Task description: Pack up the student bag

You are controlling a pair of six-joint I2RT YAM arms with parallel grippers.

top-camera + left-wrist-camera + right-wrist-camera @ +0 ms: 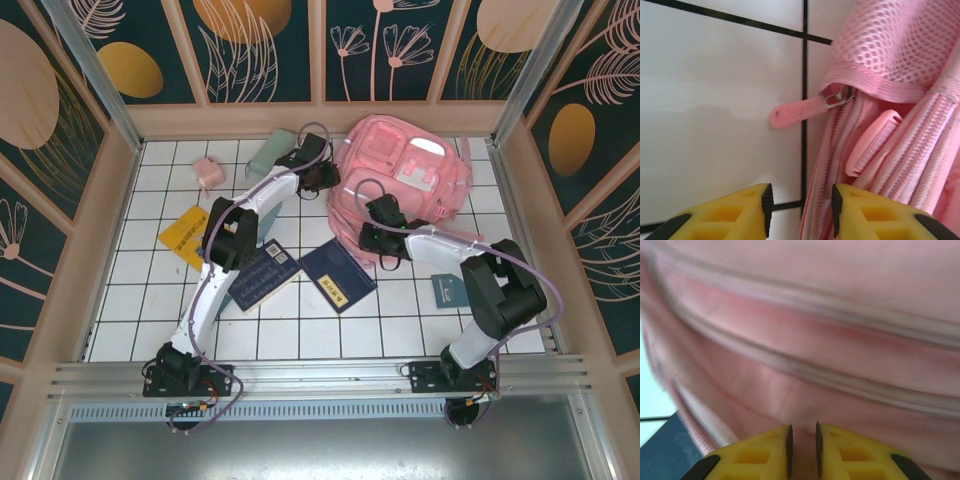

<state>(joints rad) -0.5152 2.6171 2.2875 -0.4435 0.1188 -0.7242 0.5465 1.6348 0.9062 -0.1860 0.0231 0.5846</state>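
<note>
student bag (pixel 410 175) lay at far middle of tiled table (pixel 160 300) | left gripper (pixel 802 200) at bag's left edge, jaws apart, empty; pink zipper pull (pixel 797 111) just ahead | right gripper (pixel 803 440) against bag's near side, gap a slit, grip unclear, fabric blurred | dark blue book (pixel 338 275) beside bag's near edge; yellow book (pixel 185 235) and small pink box (pixel 208 170) well left of bag | cover print unreadable

The student bag (pixel 405 185), a large pink backpack, lies front-up, its pale reflective strip and white-grey patch showing. Its side zipper runs up from between the left gripper's (pixel 800 210) fingers (pixel 740 212) to a pink pull tab (pixel 797 111) lying flat beyond them, below a mesh panel. Blurred pink fabric and seams sit just ahead of the right gripper's (pixel 802 450) fingertips.
</note>
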